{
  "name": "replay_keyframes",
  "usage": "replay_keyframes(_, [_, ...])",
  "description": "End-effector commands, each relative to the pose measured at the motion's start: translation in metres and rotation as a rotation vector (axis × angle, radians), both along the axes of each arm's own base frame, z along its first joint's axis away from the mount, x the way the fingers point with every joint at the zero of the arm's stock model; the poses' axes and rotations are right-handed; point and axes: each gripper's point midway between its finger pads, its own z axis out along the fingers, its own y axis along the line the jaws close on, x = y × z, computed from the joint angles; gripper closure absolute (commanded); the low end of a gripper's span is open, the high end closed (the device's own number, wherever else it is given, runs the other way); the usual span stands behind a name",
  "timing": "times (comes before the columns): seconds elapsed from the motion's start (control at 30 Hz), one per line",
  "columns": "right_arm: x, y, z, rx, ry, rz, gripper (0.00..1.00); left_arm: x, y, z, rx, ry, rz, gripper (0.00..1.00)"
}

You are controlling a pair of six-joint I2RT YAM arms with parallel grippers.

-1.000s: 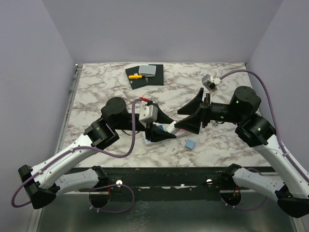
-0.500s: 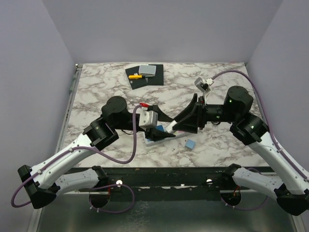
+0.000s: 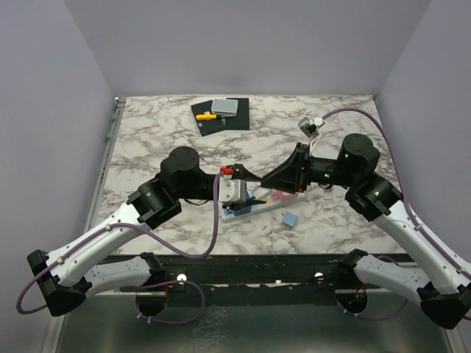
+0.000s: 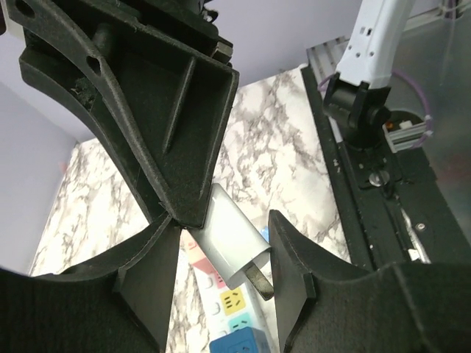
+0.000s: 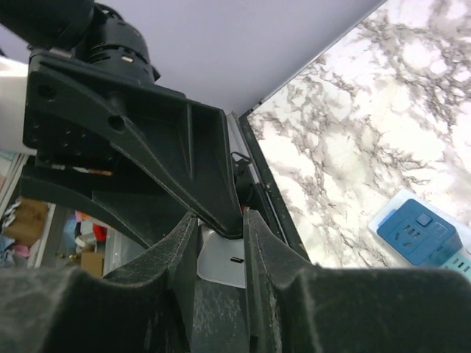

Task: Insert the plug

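White plug (image 4: 229,246) is off the counter (image 3: 162,140), prongs tilted down, high above the power strip (image 3: 237,212). The left hand (image 4: 224,220) is clamped on its sides. The right hand (image 5: 219,217) meets it from the opposite side, fingers narrowly apart around the plug's upper end and one left finger; cannot tell if gripping. Blue cube (image 3: 290,219) near the strip.
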Motion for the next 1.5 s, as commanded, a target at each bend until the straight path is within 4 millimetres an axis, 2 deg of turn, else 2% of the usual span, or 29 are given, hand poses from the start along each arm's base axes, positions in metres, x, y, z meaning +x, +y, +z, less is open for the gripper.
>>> replay_keyframes(0.0, [0.004,0.004,-0.012,-0.017,0.064,-0.029,0.99,0.041,-0.001,-0.009,0.024,-0.125,0.157,1.0])
replay_keyframes(0.07, [0.014,0.004,-0.023,-0.05,0.084,-0.077,0.99,0.052,0.0,-0.028,0.07,-0.149,0.195,1.0])
replay_keyframes(0.17, [0.018,0.002,-0.032,-0.062,0.092,-0.109,0.99,0.069,0.006,-0.052,0.14,-0.206,0.244,1.0])
replay_keyframes(0.3, [0.022,-0.006,-0.036,-0.07,0.081,-0.168,0.95,0.089,0.015,-0.066,0.196,-0.287,0.288,1.0])
replay_keyframes(0.43, [0.034,-0.023,-0.036,-0.082,0.039,-0.306,0.91,0.085,0.018,-0.069,0.199,-0.356,0.234,1.0])
replay_keyframes(0.57, [0.05,-0.035,-0.046,-0.119,0.048,-0.427,0.87,0.085,0.02,-0.106,0.279,-0.432,0.179,1.0])
replay_keyframes(0.77, [0.059,-0.047,-0.075,-0.211,0.105,-0.517,0.85,0.085,0.018,-0.141,0.338,-0.331,0.16,1.0])
replay_keyframes(0.8, [0.06,-0.052,-0.08,-0.223,0.111,-0.542,0.83,0.084,0.018,-0.145,0.344,-0.318,0.161,1.0])
replay_keyframes(0.83, [0.062,-0.056,-0.085,-0.24,0.117,-0.566,0.75,0.086,0.019,-0.149,0.354,-0.305,0.174,1.0])
replay_keyframes(0.97, [0.071,-0.072,-0.097,-0.3,0.127,-0.667,0.65,0.116,0.023,-0.153,0.368,-0.197,0.295,1.0])
replay_keyframes(1.1, [0.09,-0.088,-0.097,-0.337,0.116,-0.805,0.59,0.176,0.034,-0.154,0.373,-0.074,0.432,1.0])
replay_keyframes(1.13, [0.095,-0.091,-0.095,-0.34,0.115,-0.831,0.57,0.193,0.037,-0.158,0.387,-0.052,0.457,0.98])
replay_keyframes(1.17, [0.098,-0.091,-0.095,-0.342,0.114,-0.846,0.54,0.207,0.037,-0.162,0.401,-0.037,0.475,0.88])
replay_keyframes(1.2, [0.101,-0.092,-0.095,-0.343,0.114,-0.858,0.51,0.22,0.037,-0.164,0.413,-0.02,0.496,0.73])
replay_keyframes(1.23, [0.103,-0.092,-0.095,-0.345,0.116,-0.867,0.48,0.23,0.034,-0.168,0.427,0.004,0.504,0.63])
replay_keyframes(1.27, [0.104,-0.091,-0.097,-0.348,0.118,-0.869,0.46,0.238,0.029,-0.182,0.466,0.045,0.486,0.57])
replay_keyframes(1.3, [0.105,-0.09,-0.098,-0.349,0.12,-0.867,0.44,0.244,0.024,-0.186,0.485,0.074,0.473,0.49])
replay_keyframes(1.4, [0.108,-0.091,-0.104,-0.349,0.132,-0.886,0.37,0.267,0.008,-0.207,0.524,0.196,0.492,0.16])
replay_keyframes(1.47, [0.11,-0.096,-0.107,-0.349,0.138,-0.919,0.35,0.288,0.001,-0.224,0.535,0.332,0.59,0.12])
